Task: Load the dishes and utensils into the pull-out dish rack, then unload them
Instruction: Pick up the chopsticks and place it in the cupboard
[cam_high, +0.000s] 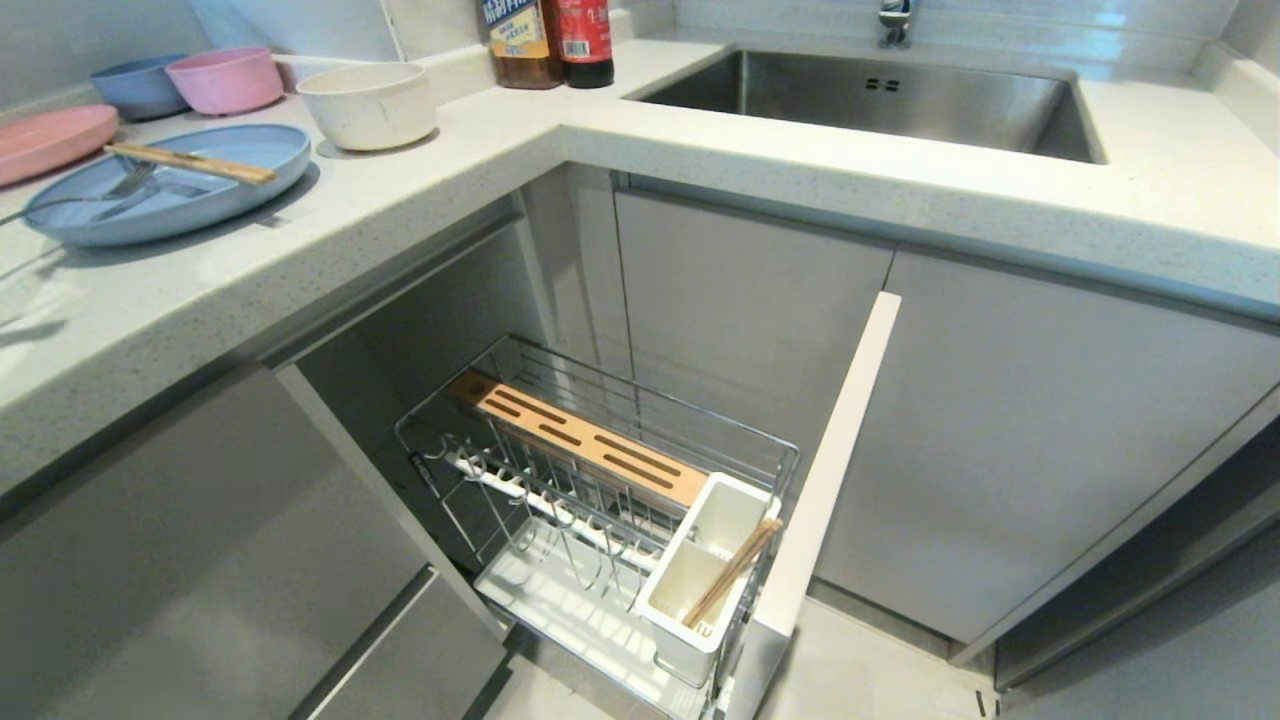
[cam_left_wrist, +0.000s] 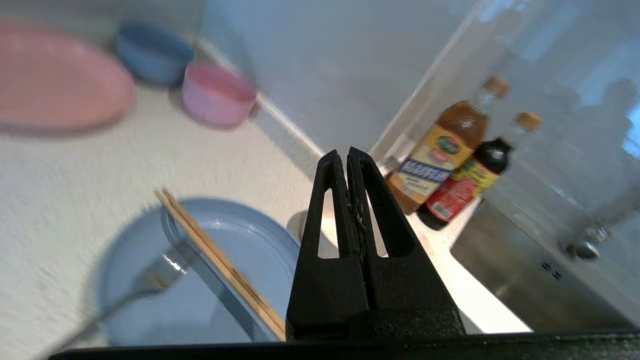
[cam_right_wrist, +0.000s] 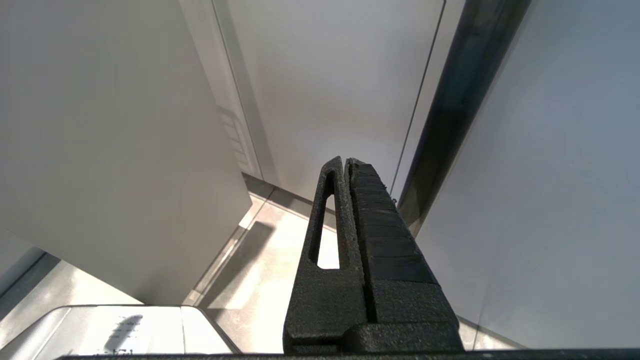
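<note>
One pair of chopsticks (cam_high: 733, 585) already stands in the white holder of the pulled-out rack (cam_high: 600, 480). On the bench (cam_high: 300, 260), the blue plate (cam_high: 190, 205) carries a second pair and a fork (cam_high: 120, 185), and the white bowl (cam_high: 368, 105) waits beside it. My left tool (cam_left_wrist: 346, 155) hangs over the plate, closed and empty; my right tool (cam_right_wrist: 345, 162) is closed too, parked by the cabinets.

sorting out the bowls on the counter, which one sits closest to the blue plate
The off-white bowl, standing alone just beside the blue plate. The pink bowl and blue bowl sit farther back by the wall.
</note>
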